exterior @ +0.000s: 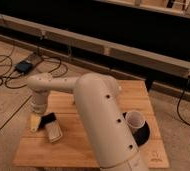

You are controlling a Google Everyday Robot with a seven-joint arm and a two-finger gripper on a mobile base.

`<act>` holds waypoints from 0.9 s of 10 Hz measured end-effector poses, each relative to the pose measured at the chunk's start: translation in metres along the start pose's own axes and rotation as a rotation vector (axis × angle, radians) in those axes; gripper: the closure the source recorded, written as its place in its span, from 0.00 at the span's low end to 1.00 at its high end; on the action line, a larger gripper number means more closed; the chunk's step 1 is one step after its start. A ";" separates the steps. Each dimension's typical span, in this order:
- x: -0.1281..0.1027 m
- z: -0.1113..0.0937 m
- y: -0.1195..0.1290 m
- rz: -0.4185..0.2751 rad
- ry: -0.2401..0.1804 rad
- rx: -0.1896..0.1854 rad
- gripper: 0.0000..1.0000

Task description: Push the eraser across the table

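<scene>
Warm, fairly dim light; background band [113, 27] nearly black; gripper [39, 123] low over table [68, 149] left side, evenly lit like the wood

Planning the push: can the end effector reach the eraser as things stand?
Probably yes: the end effector sits low over the table, right beside the eraser, nothing visible between them; the white cup stands well off.

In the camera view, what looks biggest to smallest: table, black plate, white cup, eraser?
table
black plate, partly hidden by the arm
white cup and eraser: look about alike, not ranked
The gripper is beside the eraser.
</scene>
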 end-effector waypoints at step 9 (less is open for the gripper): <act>0.015 0.024 0.059 -0.016 0.010 -0.048 0.20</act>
